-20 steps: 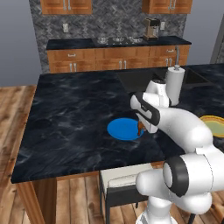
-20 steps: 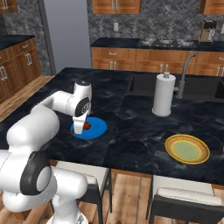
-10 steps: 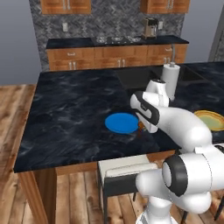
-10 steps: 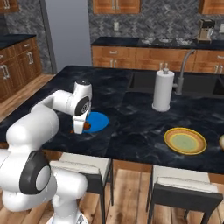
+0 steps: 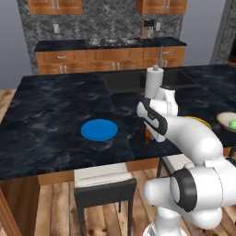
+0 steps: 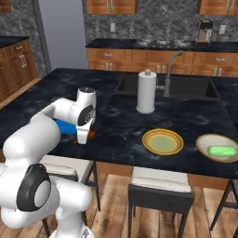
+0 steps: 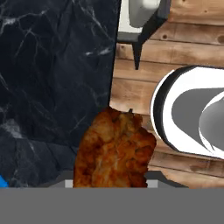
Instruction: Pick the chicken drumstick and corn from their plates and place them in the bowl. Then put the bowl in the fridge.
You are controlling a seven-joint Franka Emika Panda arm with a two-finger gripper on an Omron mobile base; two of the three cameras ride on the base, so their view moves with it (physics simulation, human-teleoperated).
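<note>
Reddish-brown chicken drumstick [image 7: 114, 148] sits low in the middle of the hand view, pinched tight in the gripper [image 5: 148, 136]. The blue plate [image 5: 99, 129] lies left of it. The corn [image 6: 221, 150] rests in the bowl [image 6: 204, 141] at far right.

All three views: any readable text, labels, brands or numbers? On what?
None. No readable text on the paper towel roll, coffee machine, blue plate, yellow-rimmed plate, bowl holding the corn, or fridge. The gripper and chicken drumstick carry no markings.
</note>
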